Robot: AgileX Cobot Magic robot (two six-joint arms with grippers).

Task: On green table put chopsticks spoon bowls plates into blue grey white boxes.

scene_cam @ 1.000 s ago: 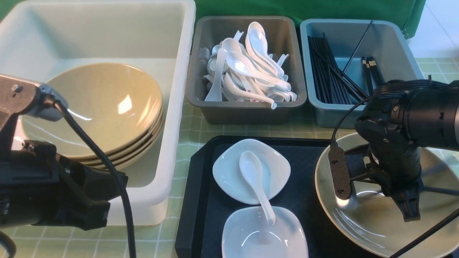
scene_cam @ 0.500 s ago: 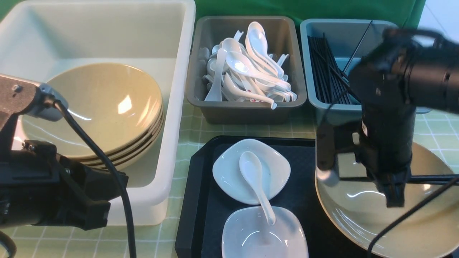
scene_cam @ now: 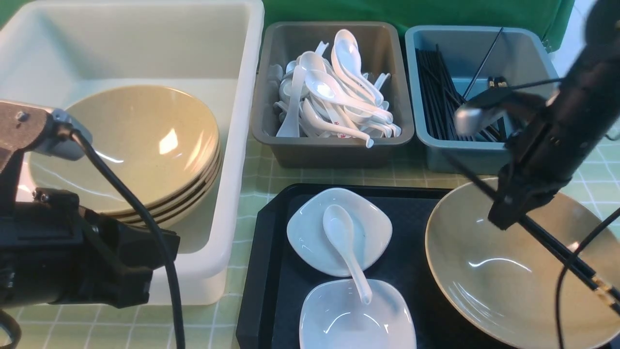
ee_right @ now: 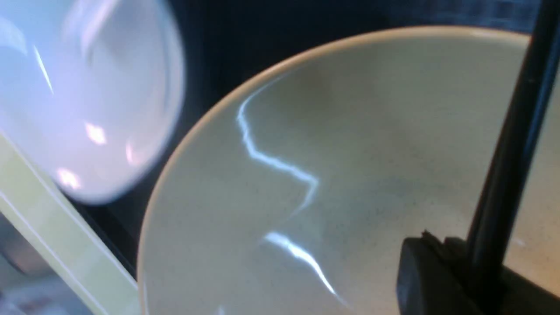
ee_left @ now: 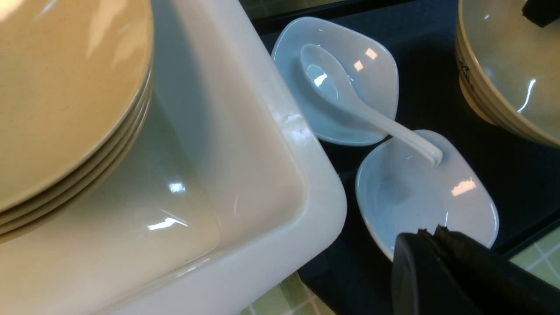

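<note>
Gripping the held chopsticks (scene_cam: 542, 237) partway along their shafts, the right gripper (scene_cam: 503, 218) has its jaws pinched tight on them. Check the rt wrist view, where you see one black shaft (ee_right: 507, 153) clamped at the fingers. The pair hangs tilted in the air over the tan bowl (scene_cam: 484, 271). Its gold-marked ends are low on the robot's side, and its far ends point toward the blue box (scene_cam: 465, 160).

That bowl sits at the right end of the black tray (scene_cam: 271, 252). Left of it on the tray you have two white plates (scene_cam: 310, 232), with one spoon (scene_cam: 344, 242) bridging them.

Behind and left of the tray on the green table (scene_cam: 261, 169):
- The blue box holds more chopsticks (scene_cam: 436, 97).
- The grey box (scene_cam: 334, 155) holds a pile of spoons (scene_cam: 339, 92).
- The white box (scene_cam: 232, 145) holds stacked bowls (scene_cam: 135, 140).

The left gripper (ee_left: 431, 234) is closed and holds nothing. It hovers beside the white box's near corner, left of the nearer plate.
</note>
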